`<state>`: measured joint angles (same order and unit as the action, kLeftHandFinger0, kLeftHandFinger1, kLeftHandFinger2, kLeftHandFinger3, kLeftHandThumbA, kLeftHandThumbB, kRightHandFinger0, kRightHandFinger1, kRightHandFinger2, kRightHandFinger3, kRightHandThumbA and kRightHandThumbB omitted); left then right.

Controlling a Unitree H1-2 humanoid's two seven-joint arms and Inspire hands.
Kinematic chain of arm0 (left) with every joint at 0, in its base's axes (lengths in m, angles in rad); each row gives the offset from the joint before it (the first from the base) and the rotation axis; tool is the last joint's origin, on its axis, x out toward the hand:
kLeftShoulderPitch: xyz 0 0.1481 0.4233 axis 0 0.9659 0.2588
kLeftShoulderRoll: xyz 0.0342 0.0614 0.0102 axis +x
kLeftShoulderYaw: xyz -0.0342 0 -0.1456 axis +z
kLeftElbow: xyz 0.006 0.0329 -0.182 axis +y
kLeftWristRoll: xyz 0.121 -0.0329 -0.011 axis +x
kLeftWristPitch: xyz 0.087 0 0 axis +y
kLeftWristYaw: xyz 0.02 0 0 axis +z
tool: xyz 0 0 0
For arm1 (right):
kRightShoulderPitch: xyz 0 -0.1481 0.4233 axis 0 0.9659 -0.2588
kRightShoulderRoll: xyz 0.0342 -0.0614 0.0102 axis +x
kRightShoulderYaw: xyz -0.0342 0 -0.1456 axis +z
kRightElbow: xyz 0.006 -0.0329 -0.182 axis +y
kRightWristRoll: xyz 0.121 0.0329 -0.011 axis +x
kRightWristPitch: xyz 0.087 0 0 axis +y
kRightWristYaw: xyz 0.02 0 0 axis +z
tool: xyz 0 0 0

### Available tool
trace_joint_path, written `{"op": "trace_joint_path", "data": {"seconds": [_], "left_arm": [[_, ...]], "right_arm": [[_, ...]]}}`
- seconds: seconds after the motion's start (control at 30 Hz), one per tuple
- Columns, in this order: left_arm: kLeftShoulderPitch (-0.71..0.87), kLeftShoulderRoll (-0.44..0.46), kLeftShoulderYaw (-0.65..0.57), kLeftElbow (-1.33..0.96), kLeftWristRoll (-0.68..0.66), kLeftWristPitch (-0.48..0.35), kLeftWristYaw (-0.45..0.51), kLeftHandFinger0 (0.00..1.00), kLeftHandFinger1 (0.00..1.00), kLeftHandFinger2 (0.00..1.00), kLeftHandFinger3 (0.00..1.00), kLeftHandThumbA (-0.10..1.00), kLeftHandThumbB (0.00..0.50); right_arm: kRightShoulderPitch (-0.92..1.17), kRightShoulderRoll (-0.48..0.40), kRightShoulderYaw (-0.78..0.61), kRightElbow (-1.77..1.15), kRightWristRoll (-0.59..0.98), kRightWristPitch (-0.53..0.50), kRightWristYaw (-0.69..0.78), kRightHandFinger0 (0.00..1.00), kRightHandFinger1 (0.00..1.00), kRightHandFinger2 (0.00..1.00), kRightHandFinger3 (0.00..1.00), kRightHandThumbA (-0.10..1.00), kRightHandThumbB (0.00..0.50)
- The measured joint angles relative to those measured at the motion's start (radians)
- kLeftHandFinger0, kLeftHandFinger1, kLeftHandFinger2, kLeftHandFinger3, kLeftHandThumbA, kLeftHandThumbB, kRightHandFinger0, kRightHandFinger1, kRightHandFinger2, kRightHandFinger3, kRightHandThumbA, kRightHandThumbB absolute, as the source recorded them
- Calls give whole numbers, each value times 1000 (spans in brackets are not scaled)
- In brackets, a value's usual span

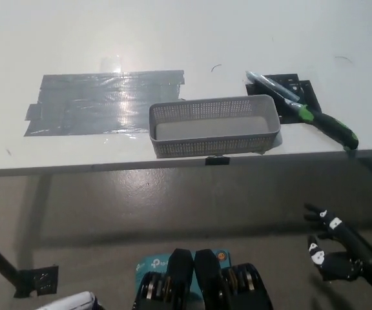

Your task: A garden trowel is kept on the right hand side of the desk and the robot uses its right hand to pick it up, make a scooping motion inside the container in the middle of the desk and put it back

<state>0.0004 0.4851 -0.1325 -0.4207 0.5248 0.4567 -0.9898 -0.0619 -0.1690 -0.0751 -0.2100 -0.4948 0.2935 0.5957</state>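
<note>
The garden trowel [302, 111] lies on the desk's right side, its metal blade on a black patch and its green-and-black handle pointing to the front right edge. Nothing holds it. The grey perforated container [214, 126] stands at the desk's front middle, empty as far as I see. My black right hand [331, 252] hangs low at the picture's bottom right, below the desk edge and well away from the trowel, fingers spread and open. Only a white sliver of my left hand [76, 301] shows at the bottom left.
A patch of grey tape [102, 102] covers the desk left of the container. The black patch [289, 90] lies under the trowel blade. The desk's front edge [108, 168] runs across the picture, with floor and a black desk foot [37, 279] below.
</note>
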Motion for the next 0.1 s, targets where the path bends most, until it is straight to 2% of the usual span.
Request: {"op": "trace_joint_path", "data": {"seconds": [0.03,0.1], "left_arm": [[-1,0,0,1,0,0,2,884,749,766,869,1000,499],[-2,0,0,5,0,0,3,886,748,768,869,1000,500]], "right_arm": [[0,-7,9,19,1,-10,-10,889,881,916,1000,75,125],[-2,-28,31,51,1,-23,-21,881,853,891,1000,85,134]]}}
